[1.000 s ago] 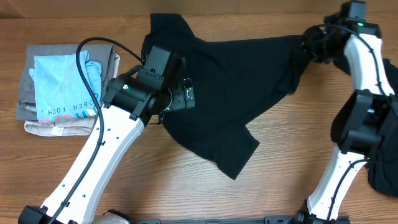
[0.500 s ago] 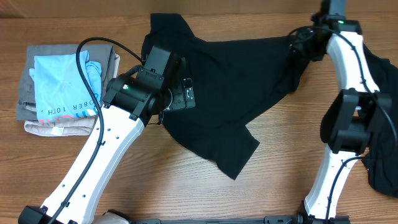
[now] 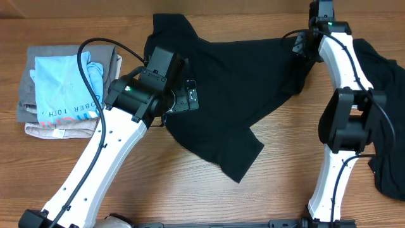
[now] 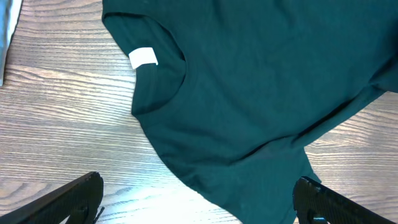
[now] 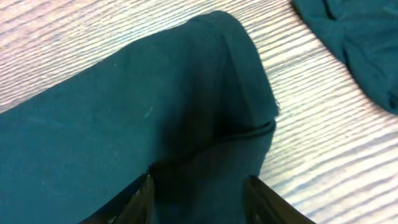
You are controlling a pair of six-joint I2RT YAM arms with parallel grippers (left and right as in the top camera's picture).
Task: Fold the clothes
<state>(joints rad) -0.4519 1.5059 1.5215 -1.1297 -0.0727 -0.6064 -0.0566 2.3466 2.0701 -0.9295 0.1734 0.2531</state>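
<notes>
Left claw (image 4: 199,196) hangs wide open, empty, over the collar (image 4: 161,81). Right claw (image 5: 199,186), half open, straddles the shirt's edge at 2 o'clock, grip unclear. Black T-shirt (image 3: 240,82) lies rumpled mid-table (image 3: 285,171), another black garment (image 3: 386,69) at 3 o'clock. You're likely flattening: next, pinch both ends and pull taut.

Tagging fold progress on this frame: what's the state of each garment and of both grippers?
black T-shirt: unfolded, spread flat, rumpled.
second black garment: crumpled heap at far right.
light-blue shirt: folded, on top of the stack.
grey and beige garments: folded, stacked beneath it.
left gripper: open, above the T-shirt's collar end.
right gripper: half open at the T-shirt's right edge.
</notes>
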